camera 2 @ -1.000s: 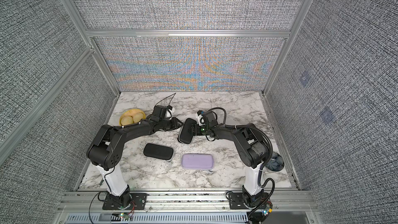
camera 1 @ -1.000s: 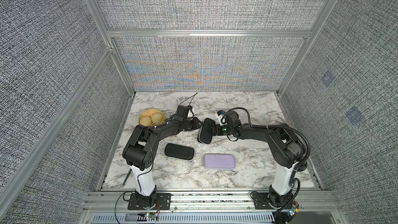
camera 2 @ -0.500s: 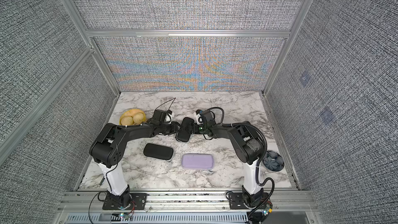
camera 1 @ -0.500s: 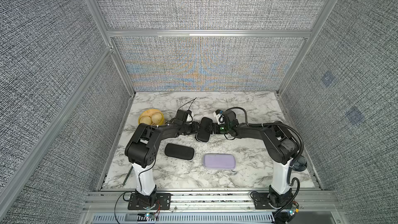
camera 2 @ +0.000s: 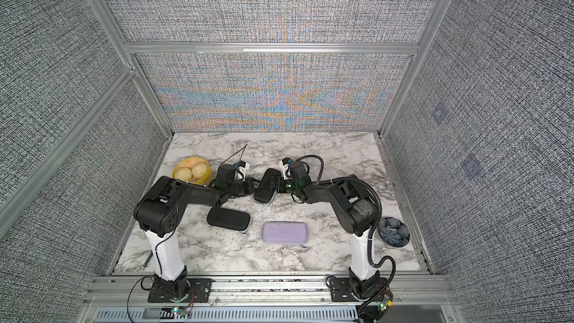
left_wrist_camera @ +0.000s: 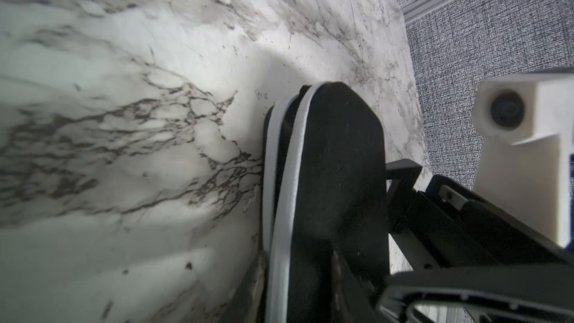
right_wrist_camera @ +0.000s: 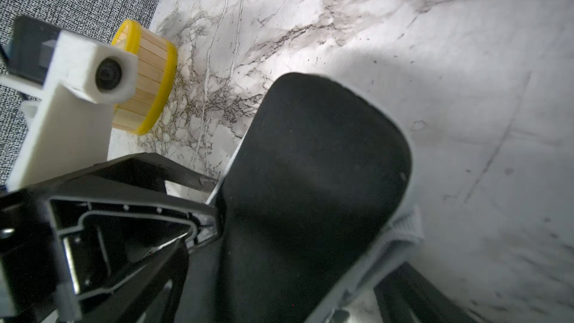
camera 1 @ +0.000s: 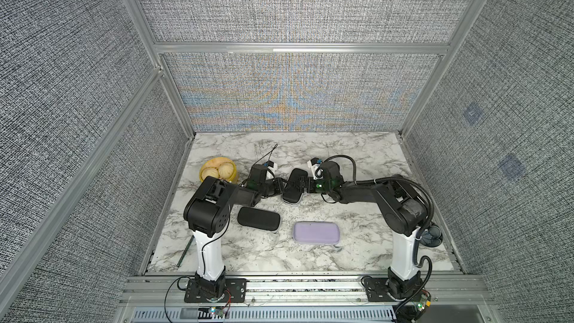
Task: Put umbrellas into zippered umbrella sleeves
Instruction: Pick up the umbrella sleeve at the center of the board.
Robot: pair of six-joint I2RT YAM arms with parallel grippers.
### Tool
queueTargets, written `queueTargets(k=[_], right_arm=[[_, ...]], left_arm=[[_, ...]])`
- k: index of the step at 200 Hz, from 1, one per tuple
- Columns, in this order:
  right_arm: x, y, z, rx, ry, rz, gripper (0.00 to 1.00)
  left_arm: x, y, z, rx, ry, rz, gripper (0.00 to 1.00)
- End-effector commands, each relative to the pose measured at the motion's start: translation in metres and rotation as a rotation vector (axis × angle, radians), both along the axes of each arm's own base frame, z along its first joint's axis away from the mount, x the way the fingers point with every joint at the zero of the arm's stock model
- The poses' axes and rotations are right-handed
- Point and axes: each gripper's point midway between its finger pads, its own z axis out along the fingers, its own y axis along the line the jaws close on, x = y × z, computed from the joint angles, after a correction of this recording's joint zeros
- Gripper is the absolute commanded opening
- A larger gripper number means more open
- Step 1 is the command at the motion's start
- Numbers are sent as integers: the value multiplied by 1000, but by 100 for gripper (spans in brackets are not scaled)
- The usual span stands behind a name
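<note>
Stretching low, left gripper (camera 1: 279, 186) and right gripper (camera 1: 306, 185) flank black sleeve (camera 1: 290, 197).

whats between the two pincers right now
A black zippered sleeve lies between the left pincer and right pincer; both top views show it.

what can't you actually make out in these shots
- Insides of the far black case, near black case and lavender case: their shells hide them, every view.
- Whether the left gripper or right gripper grips the far black case: too small in top views, fingers cut off in wrist views.
- The dark bowl: partly behind the right arm in a top view.
</note>
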Motion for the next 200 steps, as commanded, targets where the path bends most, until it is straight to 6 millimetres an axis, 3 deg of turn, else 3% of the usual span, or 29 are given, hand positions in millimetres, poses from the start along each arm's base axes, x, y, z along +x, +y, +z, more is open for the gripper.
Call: queueTargets(k=[1,46,70,90,109,139,156,177,200], right_arm=[[-21,-10,-36,-42,176,-35,94],[-17,4,-36,36,173,-34,89],[-19,11,-36,-31,135,-30,88],[-18,19,-34,73,160,-15,83],[-15,24,-33,113,160,-7,78],[-14,33,-26,178,162,28,64],[-11,28,-24,197,156,12,52],[-10,22,-19,198,143,3,35],[-6,23,-6,226,109,13,25]], left_arm=[[-32,22,-49,120,201,43,32],[-39,20,-63,89,235,43,30],[-44,11,-67,42,246,28,25],[-49,-4,-67,7,245,-6,23],[-48,0,-64,25,234,9,23],[-52,-8,-70,24,258,-18,23],[-49,-6,-70,23,250,-6,23],[-45,-7,-65,24,239,-8,23],[-37,-15,-54,-21,213,-19,25]])
